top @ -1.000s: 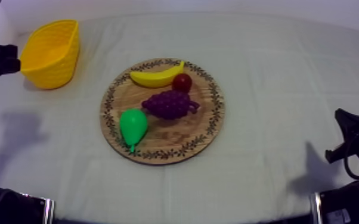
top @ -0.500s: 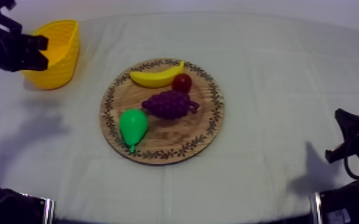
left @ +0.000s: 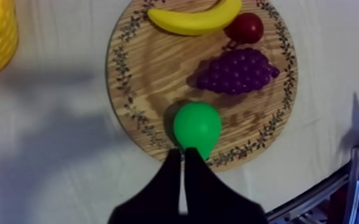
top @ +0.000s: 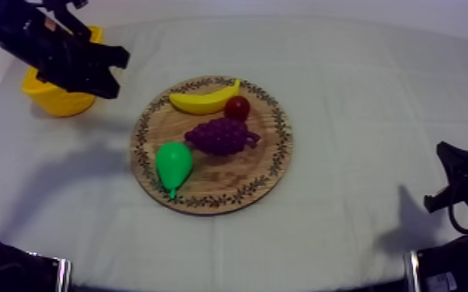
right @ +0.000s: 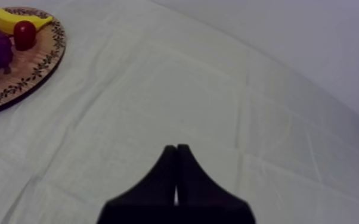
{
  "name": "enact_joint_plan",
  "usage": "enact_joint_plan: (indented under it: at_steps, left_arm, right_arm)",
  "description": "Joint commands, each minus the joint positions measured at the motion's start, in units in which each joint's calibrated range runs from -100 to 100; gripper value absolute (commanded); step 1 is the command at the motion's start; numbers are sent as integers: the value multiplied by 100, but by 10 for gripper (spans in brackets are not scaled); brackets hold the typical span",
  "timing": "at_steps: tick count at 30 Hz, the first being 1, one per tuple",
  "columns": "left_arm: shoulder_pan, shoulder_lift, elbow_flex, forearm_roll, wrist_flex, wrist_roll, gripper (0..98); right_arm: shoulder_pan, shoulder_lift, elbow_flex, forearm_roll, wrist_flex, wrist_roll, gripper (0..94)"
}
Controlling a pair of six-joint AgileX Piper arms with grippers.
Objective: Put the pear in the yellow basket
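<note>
Worktop (top: 346, 93) under a grey-white cloth, bearing a round wooden board (top: 282, 147) with a patterned rim near its centre and a yellow basket (top: 58, 101) at far left, well apart.

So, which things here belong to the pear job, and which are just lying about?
In the job: pear, lying on the board; basket at the table's left; left gripper, fingers shut, by the basket.
Lying about: banana, grapes and small red fruit, all on the board; right gripper, fingers shut, over bare cloth.
</note>
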Motion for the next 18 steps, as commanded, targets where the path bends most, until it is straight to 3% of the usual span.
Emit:
enact_joint_plan:
  at_steps: [1,6,11,18]
  left_arm:
    - [157,227,-154,-8,3,49,0]
    - [420,649,-506,-18,10,183,0]
    - [539,925,-706,-80,63,548,0]
    - [647,1137,-762,-141,97,636,0]
  right_arm:
    - [0,-3,-2,1,2,3,2]
    - [0,-3,-2,1,2,3,2]
    - [0,-3,-2,1,2,3,2]
    - [0,-3,-2,1,2,3,2]
